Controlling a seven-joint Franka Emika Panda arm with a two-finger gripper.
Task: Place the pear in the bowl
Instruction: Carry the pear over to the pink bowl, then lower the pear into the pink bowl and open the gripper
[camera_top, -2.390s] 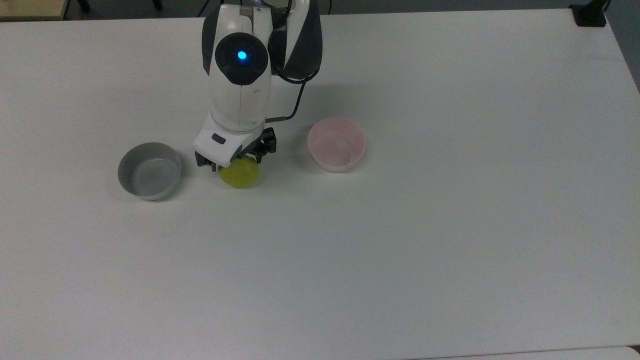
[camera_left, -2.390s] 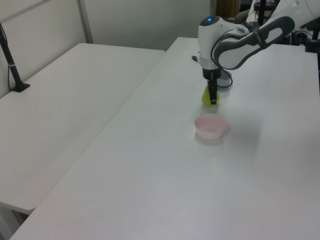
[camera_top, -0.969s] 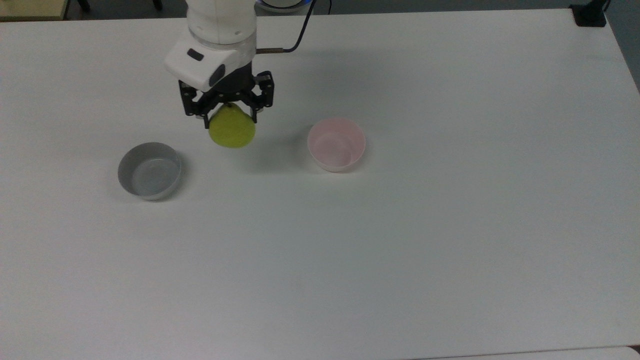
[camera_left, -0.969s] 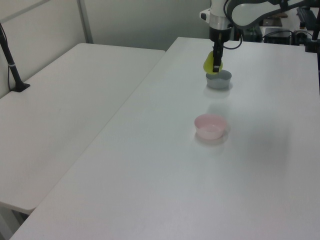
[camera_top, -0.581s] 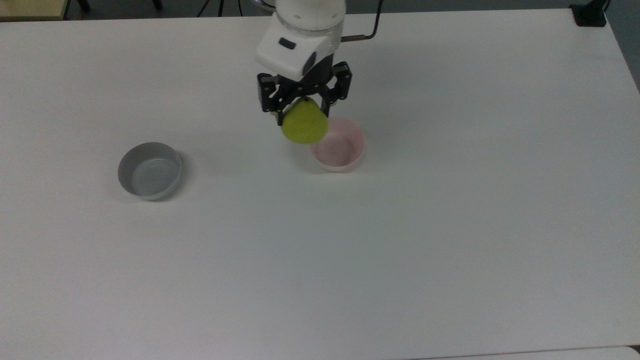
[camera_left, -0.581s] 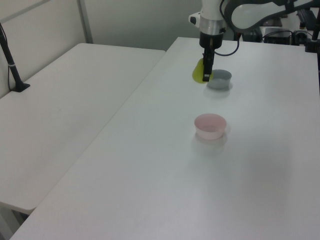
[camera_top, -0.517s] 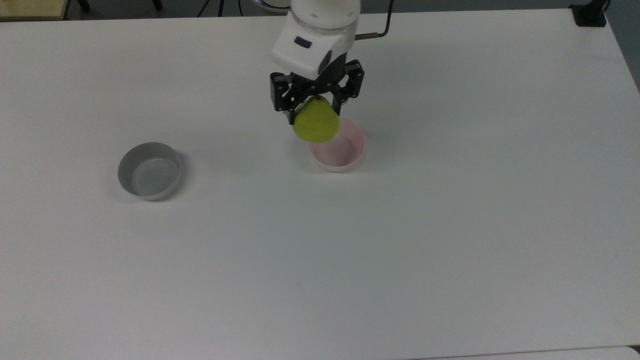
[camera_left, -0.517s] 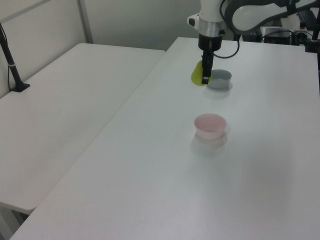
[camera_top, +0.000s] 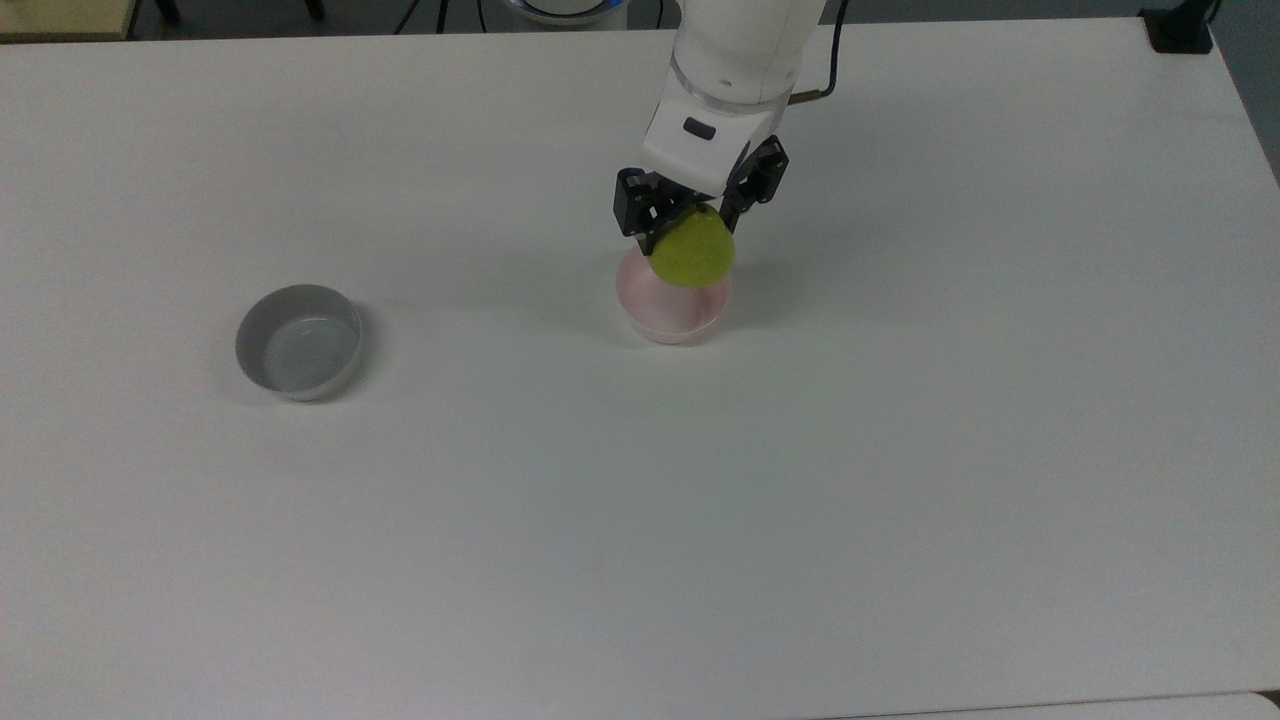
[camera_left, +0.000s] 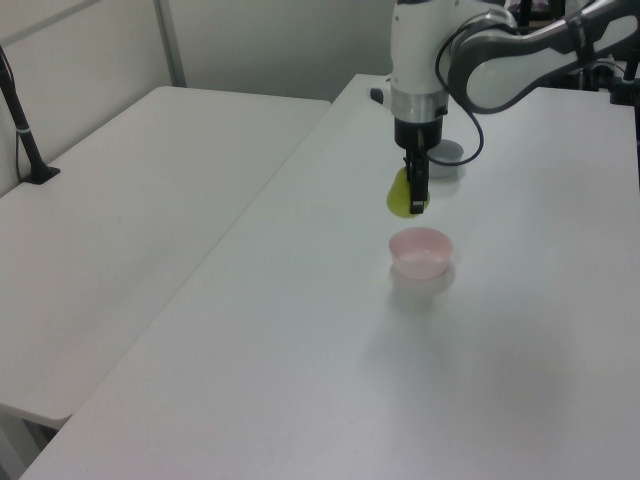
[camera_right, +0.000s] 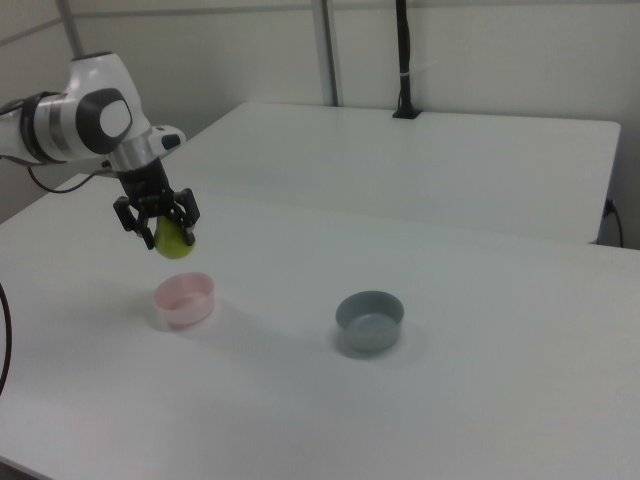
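A: Where is the pear (camera_top: 692, 252)?

B: Up in the air, off the surface (camera_top: 640, 520), pinched around its wide body by the tool (camera_top: 694, 214). Its rounded bottom hangs down.

A: So the tool has it?

B: Yes, the black fingers (camera_top: 636, 208) are closed against the pear on both sides. In the right view the tool (camera_right: 157, 219) holds the pear (camera_right: 173, 241) clear above the bowl (camera_right: 184, 298), with a gap of air between fruit and rim.

A: Is it right over the bowl?

B: In the top view the pear covers the upper edge of the pink bowl (camera_top: 673, 310). In the left view the pear (camera_left: 404, 194) hangs higher in the picture than the bowl (camera_left: 421, 251) and slightly to the left view's left, with the tool (camera_left: 417, 198) gripping it.

A: Anything else on the surface?

B: A grey bowl (camera_top: 298, 341), well apart toward the top view's left. In the right view the grey bowl (camera_right: 369, 319) sits to the right view's right of the pink one. In the left view the grey bowl (camera_left: 444, 160) is partly hidden behind the arm (camera_left: 500, 60).
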